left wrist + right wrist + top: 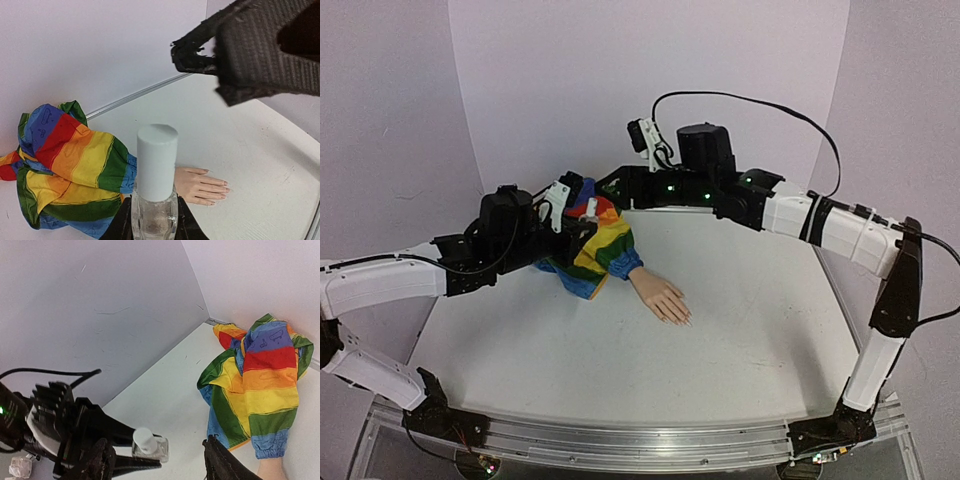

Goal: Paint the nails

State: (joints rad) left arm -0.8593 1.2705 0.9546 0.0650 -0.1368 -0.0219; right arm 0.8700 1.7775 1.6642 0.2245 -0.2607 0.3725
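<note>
Step in hand, as judged: opening the polish, not yet painting.

- The left pincer (152,227) is clamped on the glass body of a small bottle (154,215), held upright above the bench (740,330).
- The white cap (157,160) is on the bottle.
- The right pincer (157,462) has its jaws apart and holds nothing. It hangs near the cap, clear of it.
- The nails (225,189) tip a mannequin hand (660,297) lying flat on the bench, fingers towards the near edge, beside its rainbow sleeve (600,245). They look unpainted.

Next move calls for centring the right jaws on the cap, closing, then unscrewing it while the left grip stays firm.
</note>
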